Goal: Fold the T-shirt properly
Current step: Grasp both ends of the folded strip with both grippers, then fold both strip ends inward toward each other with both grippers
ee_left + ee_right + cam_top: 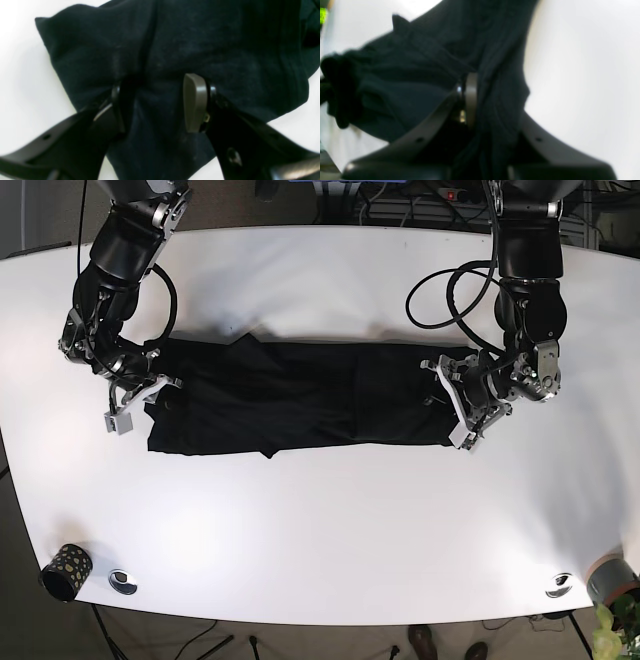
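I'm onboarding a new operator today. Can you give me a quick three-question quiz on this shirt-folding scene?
1. True or false: the T-shirt lies as a long dark band across the white table.
2. Which gripper has cloth pinched between its fingers: A) the left gripper, B) the right gripper?
3. What stands at the table's near corner on the base view's left?

Key:
1. True.
2. B; the left gripper's fingers stand apart over the cloth.
3. A dark speckled cup.

Right wrist view blurred; T-shirt [420, 82] folds hide one pincer finger
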`<state>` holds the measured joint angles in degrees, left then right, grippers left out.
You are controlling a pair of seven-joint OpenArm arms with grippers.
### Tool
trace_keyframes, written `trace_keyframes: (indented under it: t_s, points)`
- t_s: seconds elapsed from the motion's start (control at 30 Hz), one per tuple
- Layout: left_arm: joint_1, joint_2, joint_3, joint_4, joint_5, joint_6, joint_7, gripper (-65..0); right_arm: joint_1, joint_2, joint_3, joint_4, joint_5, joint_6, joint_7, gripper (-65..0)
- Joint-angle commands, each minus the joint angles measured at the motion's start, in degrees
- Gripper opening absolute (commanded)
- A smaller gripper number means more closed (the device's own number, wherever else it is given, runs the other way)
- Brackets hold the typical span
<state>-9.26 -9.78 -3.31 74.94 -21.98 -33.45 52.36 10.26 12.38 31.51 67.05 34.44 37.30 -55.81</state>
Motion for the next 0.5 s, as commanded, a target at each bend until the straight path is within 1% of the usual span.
trace_keyframes:
  t_s: [0.0, 0.07, 0.2, 0.3, 0.4, 0.47]
  points:
    - [-0.1, 1.1, 0.3, -0.4, 1.7, 0.4, 1.8, -35.7, 0.8, 1.5, -1.1, 5.3, 1.5, 0.37, 1.3, -65.0]
    - [-0.1, 2.5, 0.4, -0.4, 1.8, 0.4, 1.8, -35.7, -1.0, 1.6, -1.4, 9.7, 1.6, 0.37, 1.2, -65.0]
    - [-0.2, 3.5, 0.5, -1.1, 1.7, 0.4, 1.8, -35.7, -4.0, 1.4, -2.0, 19.6, 1.6, 0.37, 1.0, -65.0]
    - [-1.8, 6.4, 0.2, -3.5, 1.6, 0.4, 1.9, -35.7, -6.1, 1.6, -5.3, 25.2, 1.7, 0.37, 1.0, -65.0]
    - [-2.4, 8.1, -0.1, -5.7, 1.5, 0.4, 1.9, -35.7, -7.7, 1.5, -7.3, 30.0, 2.1, 0.46, 1.0, -65.0]
    - [-2.5, 9.3, -0.5, -7.3, 1.5, 0.4, 1.8, -35.7, -8.5, 1.4, -8.9, 33.1, 2.1, 0.9, 1.0, -65.0]
